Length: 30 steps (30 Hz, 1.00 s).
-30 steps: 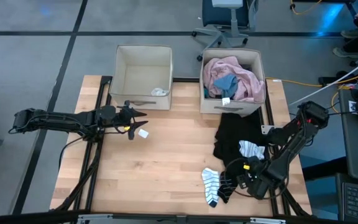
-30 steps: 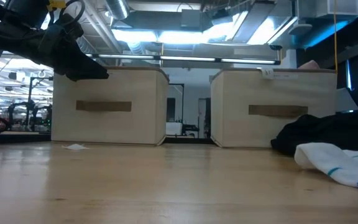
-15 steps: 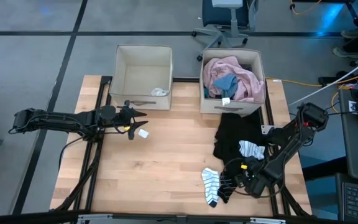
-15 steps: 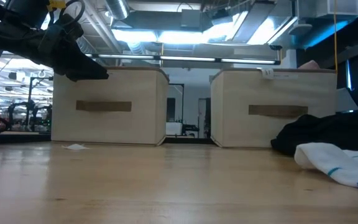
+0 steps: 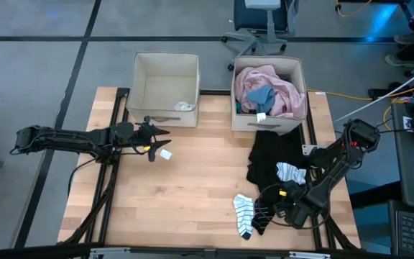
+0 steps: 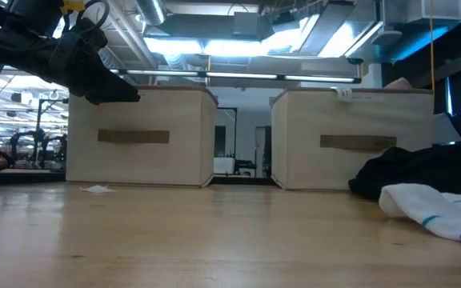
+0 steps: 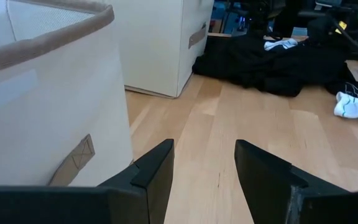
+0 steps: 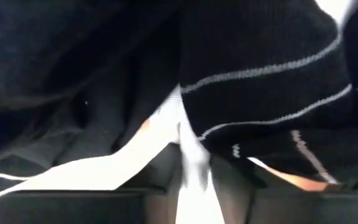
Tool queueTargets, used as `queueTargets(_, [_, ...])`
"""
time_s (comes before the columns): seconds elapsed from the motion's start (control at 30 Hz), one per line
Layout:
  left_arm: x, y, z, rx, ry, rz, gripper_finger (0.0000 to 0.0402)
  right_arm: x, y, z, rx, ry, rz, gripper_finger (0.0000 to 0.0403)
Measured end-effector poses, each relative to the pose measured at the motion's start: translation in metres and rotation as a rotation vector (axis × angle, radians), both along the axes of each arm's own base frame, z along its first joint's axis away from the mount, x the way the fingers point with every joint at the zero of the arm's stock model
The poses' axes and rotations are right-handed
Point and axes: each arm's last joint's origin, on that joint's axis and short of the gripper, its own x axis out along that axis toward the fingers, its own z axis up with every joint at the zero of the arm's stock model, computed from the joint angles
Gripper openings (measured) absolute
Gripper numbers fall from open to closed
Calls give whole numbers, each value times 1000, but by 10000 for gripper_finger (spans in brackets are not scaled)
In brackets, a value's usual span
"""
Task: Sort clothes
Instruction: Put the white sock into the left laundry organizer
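The right tool (image 5: 273, 210) is lying low at the near right of the surface (image 5: 185, 194), pressing into a black sock with thin pale stripes (image 8: 272, 74) beside the striped sock (image 5: 244, 213); whether its fingers are gripping the fabric cannot be told. The left tool (image 7: 204, 177) is hovering with fingers apart and empty, just in front of the left bin (image 5: 165, 90). A black garment (image 5: 273, 155) is lying before the right bin (image 5: 269, 124), which is holding the pink shirt (image 5: 279, 90).
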Motion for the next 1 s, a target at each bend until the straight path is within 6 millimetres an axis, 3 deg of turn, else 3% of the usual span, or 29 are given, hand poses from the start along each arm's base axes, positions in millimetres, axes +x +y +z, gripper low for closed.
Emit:
queueTargets(0.2, [0,0,0,0,-1,0,162,1,3,2,41,25,53,11])
queueTargets(0.33, [0,0,0,0,-1,0,162,7,10,16,87,31,90,23])
queueTargets(0.57, [0,0,0,1,-3,0,162,26,16,60,238,-83,104,9])
queueTargets(0.77, [0,0,0,0,-2,0,162,45,3,91,272,-171,69,13])
queueTargets(1.0, [0,0,0,-4,-3,1,162,77,-25,120,169,-361,210,11])
